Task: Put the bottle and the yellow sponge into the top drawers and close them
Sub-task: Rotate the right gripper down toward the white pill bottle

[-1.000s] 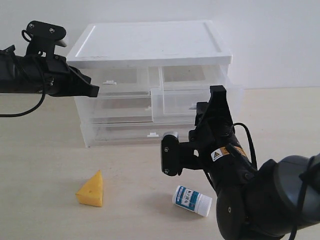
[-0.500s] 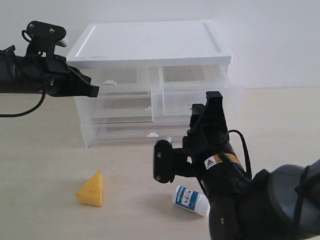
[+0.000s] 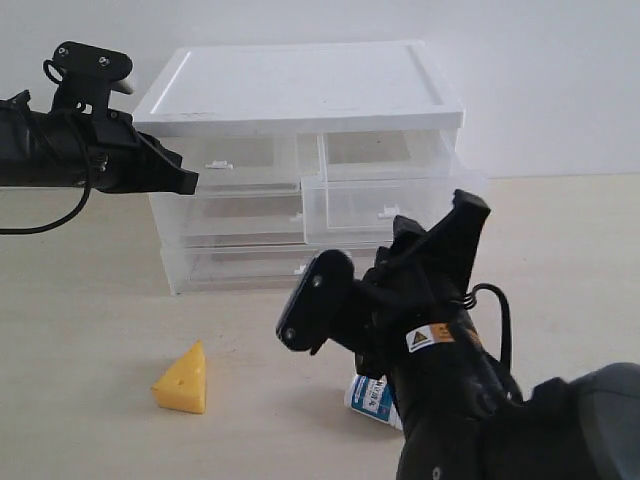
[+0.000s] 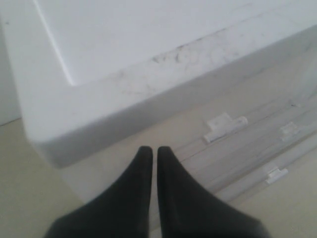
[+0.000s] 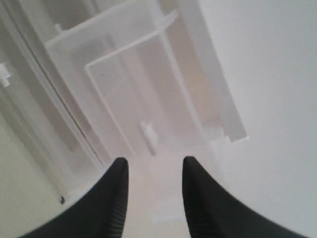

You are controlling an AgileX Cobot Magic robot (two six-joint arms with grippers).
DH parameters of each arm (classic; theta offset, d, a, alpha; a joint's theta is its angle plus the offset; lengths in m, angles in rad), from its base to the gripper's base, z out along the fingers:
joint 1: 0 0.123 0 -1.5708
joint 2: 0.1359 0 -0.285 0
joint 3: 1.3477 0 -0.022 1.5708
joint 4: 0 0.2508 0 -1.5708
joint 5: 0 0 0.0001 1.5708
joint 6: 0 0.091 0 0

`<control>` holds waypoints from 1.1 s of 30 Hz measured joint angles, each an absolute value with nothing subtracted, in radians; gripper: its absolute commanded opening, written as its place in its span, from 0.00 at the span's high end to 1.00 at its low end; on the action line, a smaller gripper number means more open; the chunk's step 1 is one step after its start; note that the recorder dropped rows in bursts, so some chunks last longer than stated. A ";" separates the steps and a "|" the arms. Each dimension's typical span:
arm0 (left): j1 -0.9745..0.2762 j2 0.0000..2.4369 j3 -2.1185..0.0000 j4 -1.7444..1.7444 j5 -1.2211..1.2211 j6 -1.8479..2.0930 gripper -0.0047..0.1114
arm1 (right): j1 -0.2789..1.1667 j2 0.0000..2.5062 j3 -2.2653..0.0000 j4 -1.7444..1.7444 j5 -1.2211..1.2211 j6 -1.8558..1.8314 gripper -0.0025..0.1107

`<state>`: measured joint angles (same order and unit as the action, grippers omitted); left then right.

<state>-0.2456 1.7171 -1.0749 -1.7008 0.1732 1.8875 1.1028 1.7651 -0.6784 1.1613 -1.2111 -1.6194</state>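
We find the bottle (image 3: 370, 396) lying on the table (image 3: 80, 320) in front of the cabinet (image 3: 300, 85), below its right half. The right arm (image 3: 450, 370) covers most of it, so only its labelled end shows. The yellow sponge (image 3: 182, 378) stands on the table in front of the cabinet's left half, well apart from the bottle.

Of the top drawers, the left top drawer (image 3: 235, 158) sits flush in the cabinet, while the right top drawer (image 3: 365, 205) stands out from the cabinet's front.

The right gripper (image 3: 465, 212) (image 5: 152, 166) points at that drawer from just in front of the cabinet. We see its jaws parted, with nothing between them.

The left gripper (image 3: 188, 181) (image 4: 151, 151) hangs near the cabinet's upper left corner, beside the white top. Its jaws are pressed together on nothing.
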 measured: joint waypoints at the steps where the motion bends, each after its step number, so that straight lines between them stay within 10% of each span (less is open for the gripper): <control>1: -0.246 1.717 -1.075 -1.701 0.173 1.888 0.93 | 1.108 1.737 -0.678 1.188 -1.211 -1.605 0.70; 20: -0.246 1.717 -1.075 -1.701 0.173 1.888 0.93 | 1.096 1.274 -0.618 1.609 -0.676 -1.640 0.70; 33: -0.246 1.717 -1.075 -1.701 0.173 1.888 0.93 | 0.714 1.260 -0.608 1.745 -0.122 -1.674 0.70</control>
<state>-0.2456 1.7171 -1.0749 -1.7008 0.1732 1.8875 0.7144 1.2598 -0.6082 1.7448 -0.1217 -1.6736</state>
